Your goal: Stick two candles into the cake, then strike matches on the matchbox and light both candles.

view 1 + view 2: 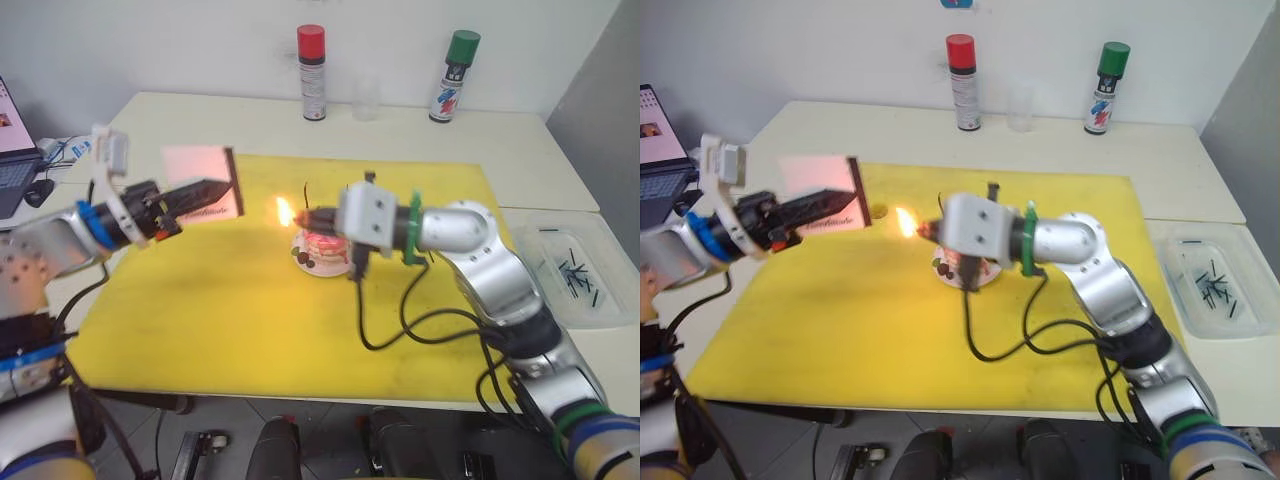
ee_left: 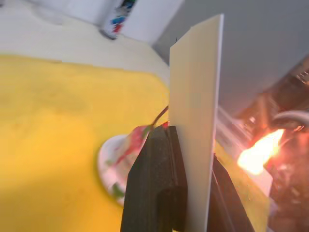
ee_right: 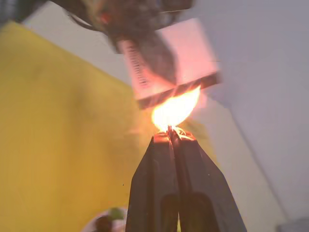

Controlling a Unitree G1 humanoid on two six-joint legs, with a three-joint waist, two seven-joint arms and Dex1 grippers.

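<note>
We hold the flat white rectangular matchbox (image 1: 200, 182) clamped in our left gripper (image 1: 205, 190), raised clear above the yellow mat (image 1: 200, 310). Our right gripper (image 1: 312, 215), closed on 1 burning match (image 3: 169, 128), keeps the flame beside the small round pink-and-white cake (image 1: 322, 250) mid-mat, presumably to reach a candle.

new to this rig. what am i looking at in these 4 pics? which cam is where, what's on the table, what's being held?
It is a humanoid robot with two arms, each ending in black two-finger jaws. Two pictures come from the head's stereo camera looking down over the arms; the other two come from cameras on each wrist, looking along the fingers.

The left gripper holds the matchbox up in the air. The right gripper pinches a match, burning with a bright flame beside the box.

Below, on a yellow mat, sits the cake. At the back stand a red-capped can and a green-capped can; a clear tray holds dark sticks.
</note>
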